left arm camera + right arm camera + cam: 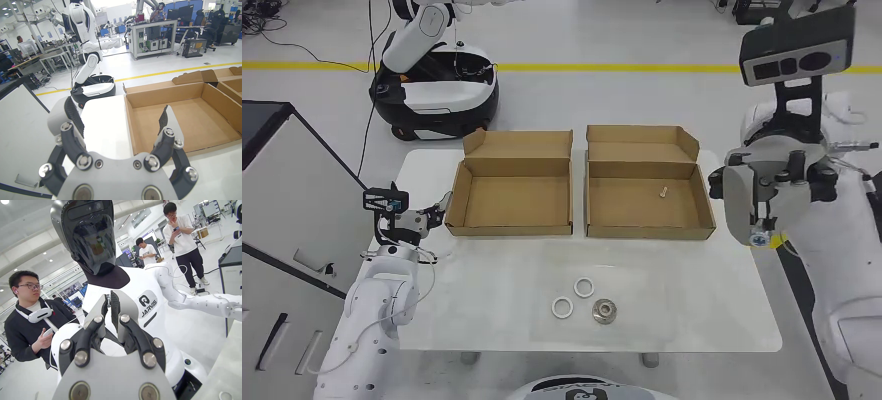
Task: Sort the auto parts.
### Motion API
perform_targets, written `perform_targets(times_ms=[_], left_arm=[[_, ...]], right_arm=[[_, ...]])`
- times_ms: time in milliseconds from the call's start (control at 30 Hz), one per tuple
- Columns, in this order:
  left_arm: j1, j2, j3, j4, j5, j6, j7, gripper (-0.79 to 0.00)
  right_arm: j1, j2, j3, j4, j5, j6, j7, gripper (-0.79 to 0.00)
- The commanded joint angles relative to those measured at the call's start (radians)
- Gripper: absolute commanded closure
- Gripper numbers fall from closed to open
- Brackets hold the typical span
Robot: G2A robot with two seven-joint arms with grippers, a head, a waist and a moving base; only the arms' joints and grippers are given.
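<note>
Two white rings (583, 287) (562, 307) and a round metal hub (604, 311) lie on the white table (492, 310) in front of two open cardboard boxes. The left box (512, 225) holds nothing; the right box (647, 232) has one small bolt (664, 191) inside. My left gripper (437, 212) (119, 117) stands open at the table's left edge, beside the left box (189, 113). Off the table's right side my right gripper (759, 232) (109, 300) is raised, tilted back toward the body, shut on a small threaded metal screw (108, 298).
Another white robot on a dark base (437, 95) stands beyond the table's far left corner. A dark-edged panel (282, 190) flanks the table's left side. A yellow floor line (592, 67) runs behind the boxes.
</note>
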Motion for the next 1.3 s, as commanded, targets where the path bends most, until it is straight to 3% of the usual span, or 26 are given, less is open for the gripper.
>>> perform_targets(times_ms=[0, 567, 1033, 1267], left_arm=[[0.0, 0.0, 0.0, 0.0, 0.0, 0.0, 0.0, -0.785], [0.0, 0.0, 0.0, 0.0, 0.0, 0.0, 0.0, -0.785], [0.0, 0.0, 0.0, 0.0, 0.0, 0.0, 0.0, -0.785], [0.0, 0.0, 0.0, 0.0, 0.0, 0.0, 0.0, -0.785]], right_arm=[[0.0, 0.0, 0.0, 0.0, 0.0, 0.0, 0.0, 0.0], [-0.002, 0.0, 0.001, -0.004, -0.003, 0.0, -0.006, 0.0], [-0.063, -0.004, 0.034, -0.047, -0.144, 0.106, -0.102, 0.0], [-0.085, -0.014, 0.044, -0.055, -0.095, 0.11, -0.11, 0.0]])
